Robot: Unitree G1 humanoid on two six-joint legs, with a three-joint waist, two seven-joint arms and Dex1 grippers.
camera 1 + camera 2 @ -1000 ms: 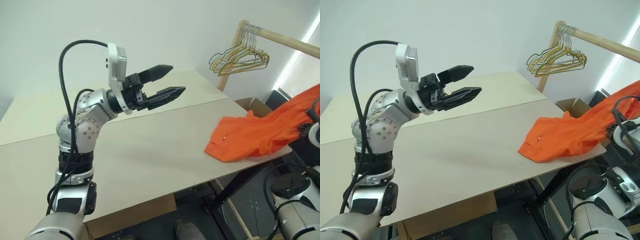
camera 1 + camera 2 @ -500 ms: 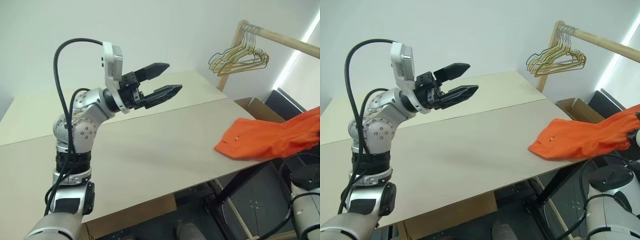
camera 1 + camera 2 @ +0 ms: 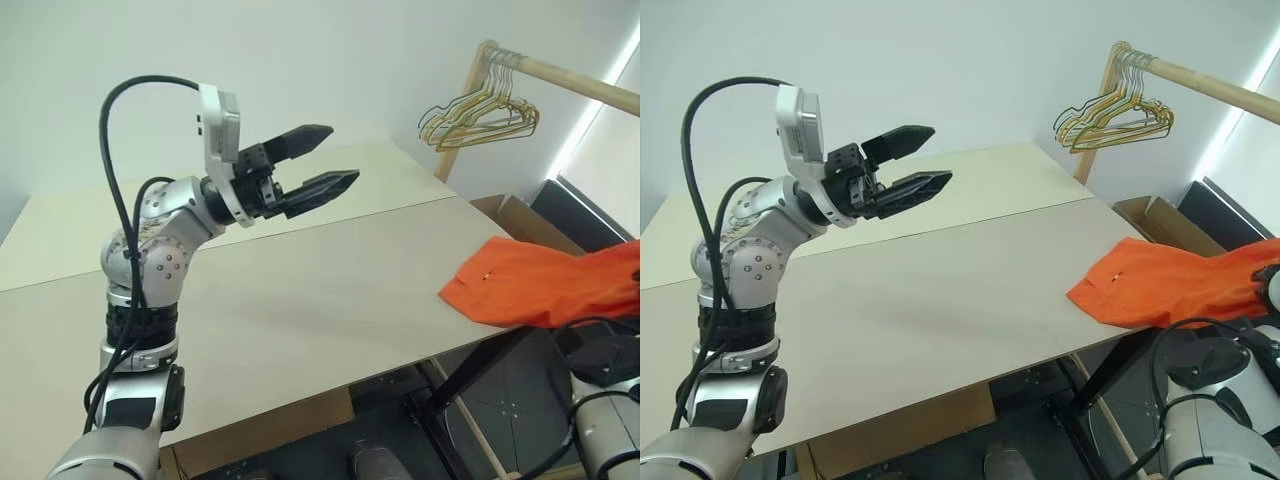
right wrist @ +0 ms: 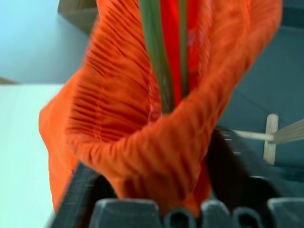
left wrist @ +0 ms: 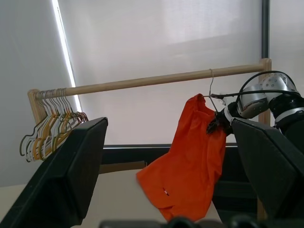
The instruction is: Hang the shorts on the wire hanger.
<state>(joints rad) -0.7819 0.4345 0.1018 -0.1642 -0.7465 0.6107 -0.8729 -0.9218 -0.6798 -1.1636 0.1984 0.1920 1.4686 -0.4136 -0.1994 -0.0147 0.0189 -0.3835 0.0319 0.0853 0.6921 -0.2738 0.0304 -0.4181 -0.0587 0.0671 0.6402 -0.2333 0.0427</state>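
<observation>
the shorts [image 3: 540,290] sit threaded on the wire hanger [image 5: 212,85], which seems hooked on the rail [image 5: 142,81] past the bench [image 3: 300,300]'s right edge, one leg trailing on that edge; next the right gripper [image 5: 217,124] should back off without dragging cloth, whether its jaws pinch i cannot tell; left gripper [image 3: 340,155] jaws spread; a second ago more cloth lay on the bench

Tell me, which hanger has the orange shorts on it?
The lone thin wire hanger, hooked by itself near the wooden rail's far end, carries the shorts. The yellow-gold bunch at the other end hangs bare.
</observation>
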